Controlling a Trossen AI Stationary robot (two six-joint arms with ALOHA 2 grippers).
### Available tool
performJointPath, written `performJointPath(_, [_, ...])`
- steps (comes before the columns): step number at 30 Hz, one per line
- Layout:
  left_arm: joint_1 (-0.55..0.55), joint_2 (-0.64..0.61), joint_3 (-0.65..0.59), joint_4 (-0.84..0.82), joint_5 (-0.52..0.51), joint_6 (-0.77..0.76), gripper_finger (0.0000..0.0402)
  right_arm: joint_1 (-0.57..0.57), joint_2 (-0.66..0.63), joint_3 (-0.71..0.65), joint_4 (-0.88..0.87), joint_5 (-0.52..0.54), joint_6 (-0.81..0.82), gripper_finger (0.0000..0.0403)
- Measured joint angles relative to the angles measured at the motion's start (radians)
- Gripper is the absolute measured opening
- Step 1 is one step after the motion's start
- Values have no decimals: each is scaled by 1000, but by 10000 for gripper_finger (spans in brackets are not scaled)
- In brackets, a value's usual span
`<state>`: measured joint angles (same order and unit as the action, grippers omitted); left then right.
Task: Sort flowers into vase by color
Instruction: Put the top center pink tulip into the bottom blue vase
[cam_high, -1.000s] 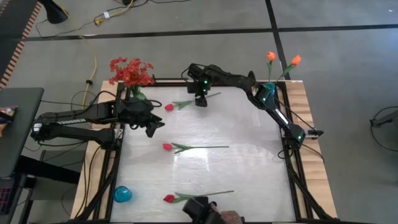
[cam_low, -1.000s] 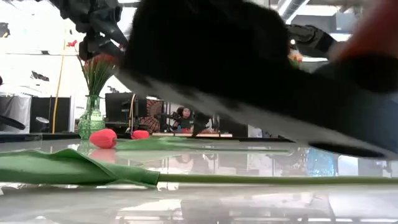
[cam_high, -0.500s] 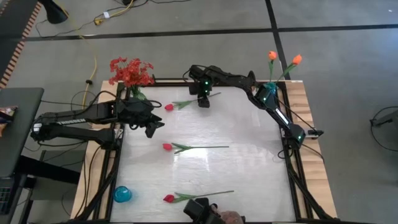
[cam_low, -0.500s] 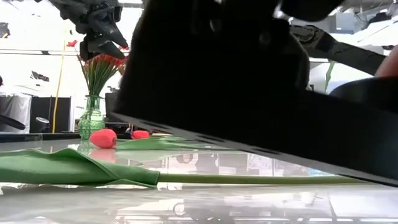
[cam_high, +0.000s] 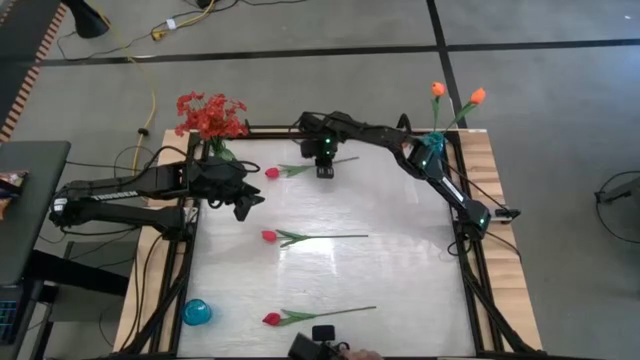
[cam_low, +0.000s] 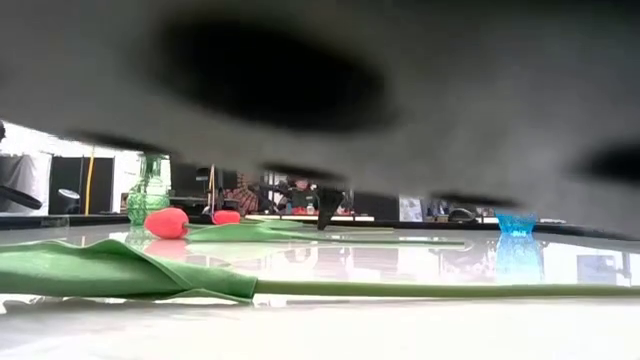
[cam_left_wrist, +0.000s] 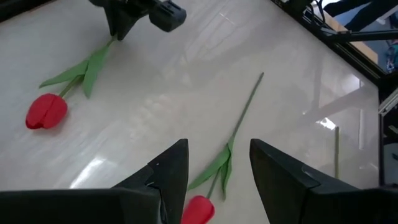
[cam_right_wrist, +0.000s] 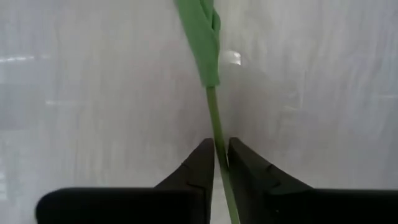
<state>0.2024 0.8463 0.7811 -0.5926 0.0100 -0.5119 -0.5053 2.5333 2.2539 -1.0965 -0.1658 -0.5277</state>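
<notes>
At the far edge of the white table (cam_high: 400, 270), the right gripper (cam_high: 325, 168) pinches its fingers (cam_right_wrist: 202, 163) onto the thin green stem of a pinkish-red tulip (cam_high: 272, 172), taking hold on the bare stem beyond the leaves, away from the bloom. The flower lies flat on the table, not yet lifted. Two more red tulips wait: one mid-table (cam_high: 268, 237), another near the front edge (cam_high: 270, 319). The left gripper (cam_high: 243, 203) hovers over the table's left side, fingers (cam_left_wrist: 168, 171) apart and empty. A green vase (cam_low: 148, 192) at the back left carries the red sprays (cam_high: 208, 114); orange tulips (cam_high: 436, 90) stand at the back right corner. The stem looks light, slim and smooth (likely to slip or swivel in a loose pinch), with the bloom weighting one end, so a firm hold toward mid-stem seems soundest.
</notes>
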Motion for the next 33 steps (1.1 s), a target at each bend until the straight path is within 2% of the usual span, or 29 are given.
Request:
performJointPath(4, [0,0,0,0,-27,33,158,10,-1,0,0,38,21,69])
performJointPath(12, [0,-1,0,7,-40,63,157,9,1,28,-22,33,35,66])
performJointPath(15, [0,-1,0,8,-74,62,157,9,2,49,-30,19,26,66])
performJointPath(22, [0,-1,0,8,-86,54,157,-38,2,97,-70,58,30,52])
performJointPath(27, [0,-2,0,9,-71,121,157,-66,-10,100,-141,-23,38,29])
performJointPath(30, [0,-3,0,19,-70,126,157,-68,-15,100,-207,-51,38,42])
performJointPath(33, [0,-3,0,23,-69,156,158,-70,-17,93,-220,-53,31,78])
